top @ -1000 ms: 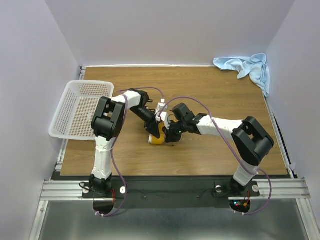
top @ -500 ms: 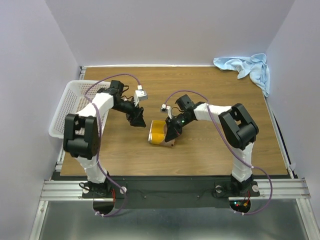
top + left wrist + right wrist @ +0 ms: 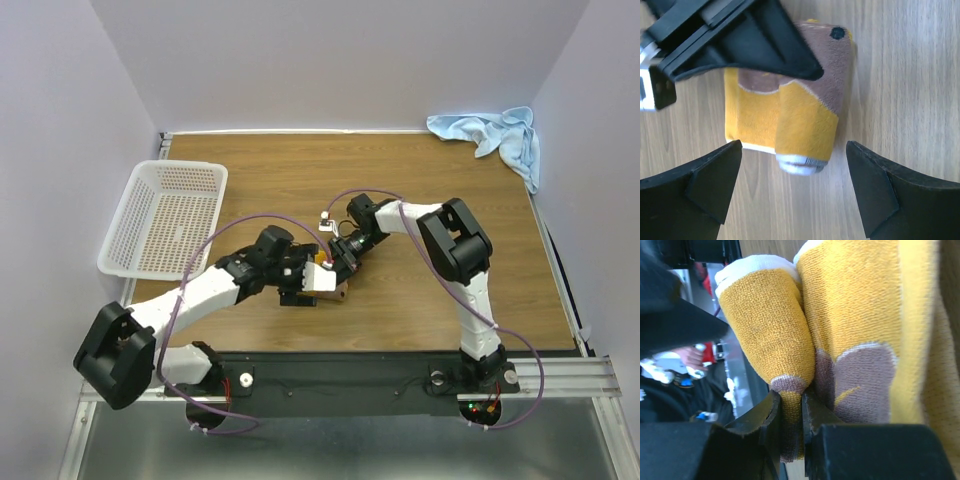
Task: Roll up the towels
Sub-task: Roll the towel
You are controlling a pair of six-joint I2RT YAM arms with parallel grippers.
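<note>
L end effector [image 3: 792, 150], left wrist view: wide open, holding nothing, one finger on each side of the yellow towel [image 3: 790, 115]. The towel lies rolled on the bench [image 3: 910, 75], with its white hem end poking out between the open fingers. R end effector [image 3: 740, 40] sits low at the roll's right end. Risk: if L closes here it prob. squeezes only the loose hem end, not the roll body, so the roll could skew or slacken. The two end effectors are also v. close, so a small misjudged move could make them collide.

Right wrist view: R end effector [image 3: 801, 410] is closed, pinching a thin brown-edged fold of the towel between its fingers. It has only an edge, not the whole roll. Risk: pull or lift on that fold and layers may peel off and the roll comes undone. Letting go before L has a hold may let the outer flap spring open.

Top external view: both arms meet mid-bench and the roll is mostly hidden under them. The blue towel [image 3: 490, 135] is crumpled in the far right corner, well apart and not rolled, so prob. about half the job is left. The white basket [image 3: 165, 215] is at far left. Risk: dragging the roll on wood could unwind it.
</note>
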